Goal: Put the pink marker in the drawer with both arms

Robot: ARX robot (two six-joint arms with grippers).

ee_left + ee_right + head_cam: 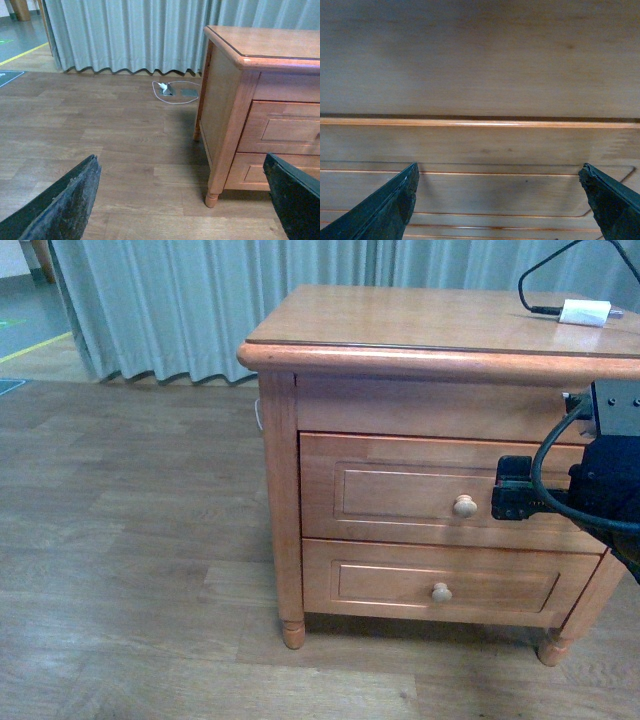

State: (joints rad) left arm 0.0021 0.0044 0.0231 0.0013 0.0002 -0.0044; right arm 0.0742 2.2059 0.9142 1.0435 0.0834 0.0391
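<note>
Left black parallel-jaw gripper [180, 159] hangs back over the wooden floor [100, 115], jaws spread; the right gripper [515, 488], also spread, faces the closed honey-coloured top drawer [400, 490], its small round pale knob [465, 506] just left of the jaws. The pink marker shows nowhere in any view.

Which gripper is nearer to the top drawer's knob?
Right. The right gripper sits just beside the knob on the top drawer. The left gripper hangs over the floor, well off the cabinet.

Front faces the cabinet [400, 315]; right wrist nearest its drawer [400, 490] (left farthest).
</note>
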